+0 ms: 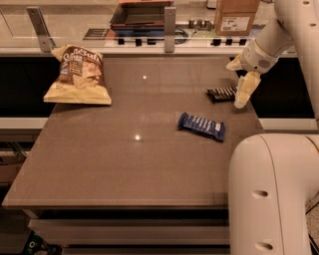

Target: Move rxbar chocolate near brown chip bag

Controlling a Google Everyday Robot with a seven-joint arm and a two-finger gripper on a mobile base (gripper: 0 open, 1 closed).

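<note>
The rxbar chocolate (219, 93), a small dark bar with white lettering, lies flat near the table's far right edge. My gripper (235, 85) hangs over the bar's right end. It is open, with one pale finger (244, 89) pointing down just right of the bar and the other (234, 63) behind it. It holds nothing. The brown chip bag (78, 74), pale yellow with a dark centre panel, lies at the far left of the table, far from the bar.
A blue wrapped bar (201, 126) lies in front of the rxbar, right of the table's middle. Part of my white arm (274, 194) fills the lower right. A counter behind holds a cardboard box (236, 15) and a dark tray (142, 15). Metal posts (170, 29) stand along the table's back edge.
</note>
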